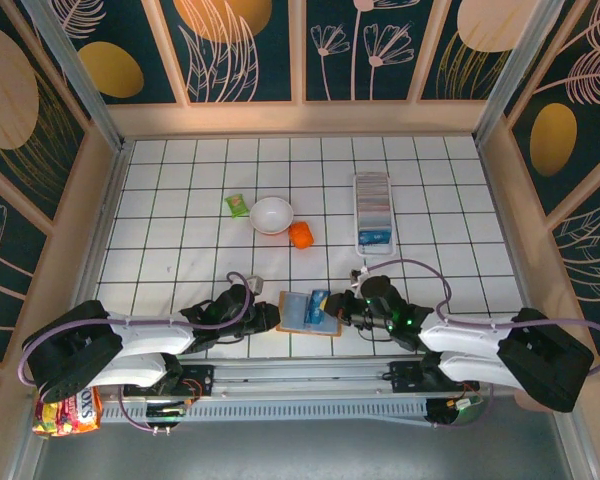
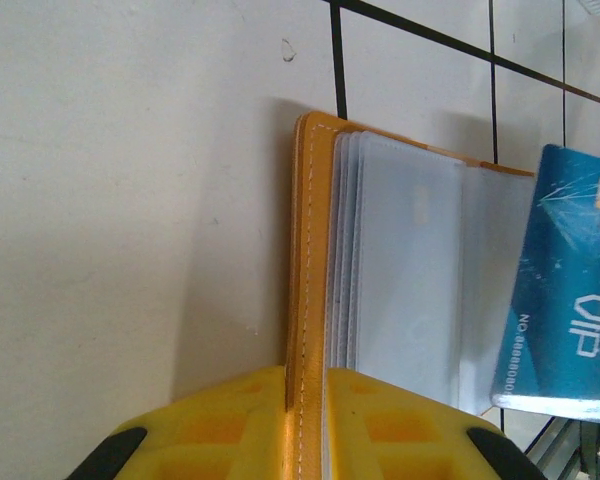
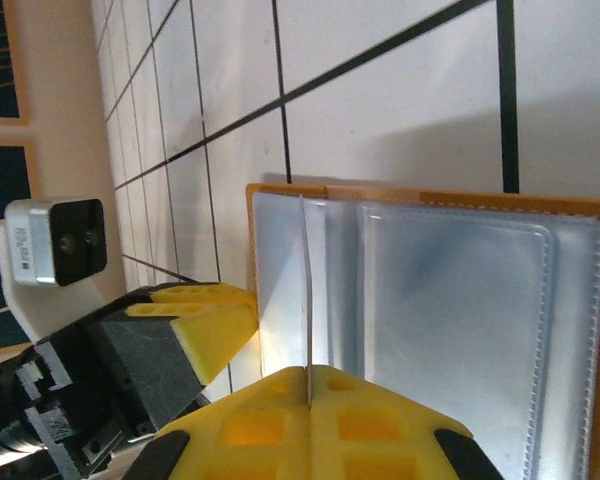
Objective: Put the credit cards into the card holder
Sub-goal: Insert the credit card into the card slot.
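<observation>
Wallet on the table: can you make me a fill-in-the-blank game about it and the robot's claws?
1. The left claw grips the wallet by its ____ leather edge.
2. The right claw pinches a thin card coloured ____.
3. The word printed on that card is ____.
Missing words: orange, blue, VIP.

credit card (image 2: 560, 300): cut by right edge | wallet (image 3: 430, 300): cut at bottom
</observation>
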